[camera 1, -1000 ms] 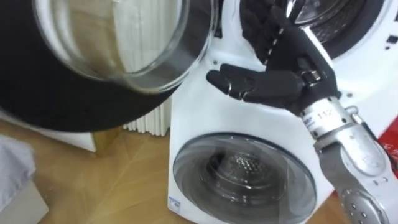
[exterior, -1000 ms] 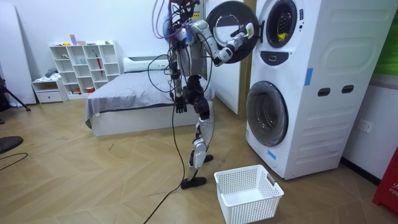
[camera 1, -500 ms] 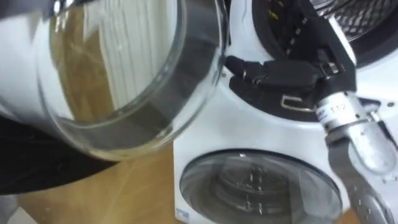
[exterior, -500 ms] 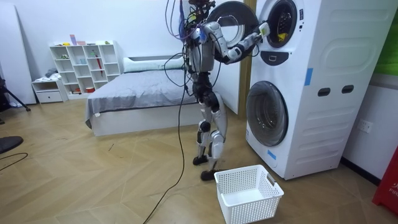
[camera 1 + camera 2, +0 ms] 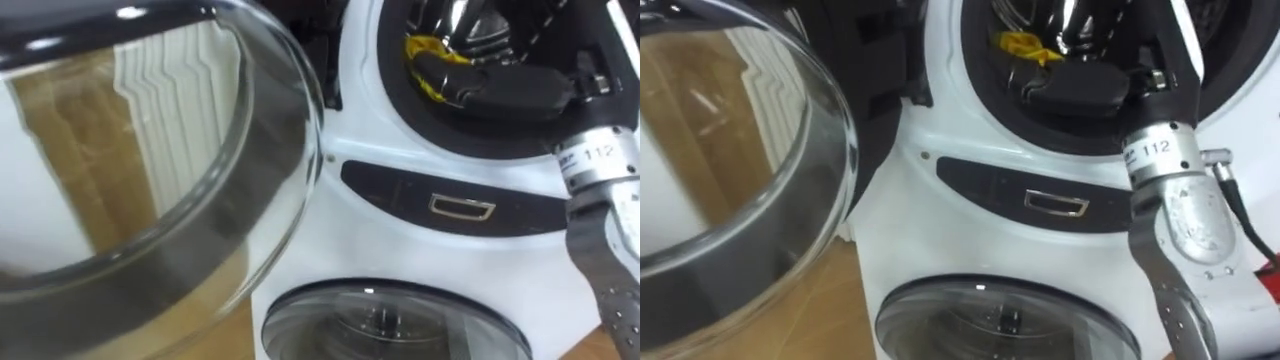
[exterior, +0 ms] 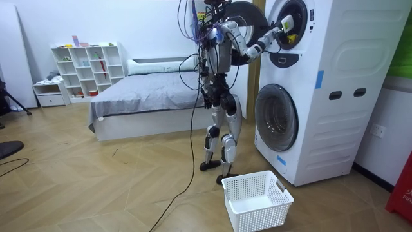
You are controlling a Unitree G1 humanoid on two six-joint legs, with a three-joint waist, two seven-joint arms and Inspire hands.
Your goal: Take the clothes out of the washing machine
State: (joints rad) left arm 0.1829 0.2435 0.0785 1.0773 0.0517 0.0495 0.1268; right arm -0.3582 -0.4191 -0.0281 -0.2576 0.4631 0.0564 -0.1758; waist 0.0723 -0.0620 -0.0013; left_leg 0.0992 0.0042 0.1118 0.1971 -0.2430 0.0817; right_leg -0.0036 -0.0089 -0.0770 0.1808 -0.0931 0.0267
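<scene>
The upper washing machine (image 6: 302, 38) stands open, its round glass door (image 5: 150, 180) swung out to the left. A yellow cloth (image 5: 425, 48) lies inside at the lower rim of the drum opening (image 5: 970, 70). My right hand (image 5: 510, 90) is reached into that opening, right beside the yellow cloth (image 5: 1020, 42) and about touching it; whether it holds the cloth is hidden. In the room view I stand close in front of the stacked machines, right arm raised to the drum and left hand (image 6: 207, 100) hanging by my hip.
Below the drum are a dark control panel (image 5: 450, 205) and the shut door of the lower machine (image 5: 390, 325). A white laundry basket (image 6: 256, 200) stands on the wooden floor by my feet. A bed (image 6: 141, 103) and a white shelf (image 6: 87, 67) are behind me.
I have stepped closer to the machines. My right hand rose from in front of the panel into the upper drum opening, reaching the yellow cloth.
</scene>
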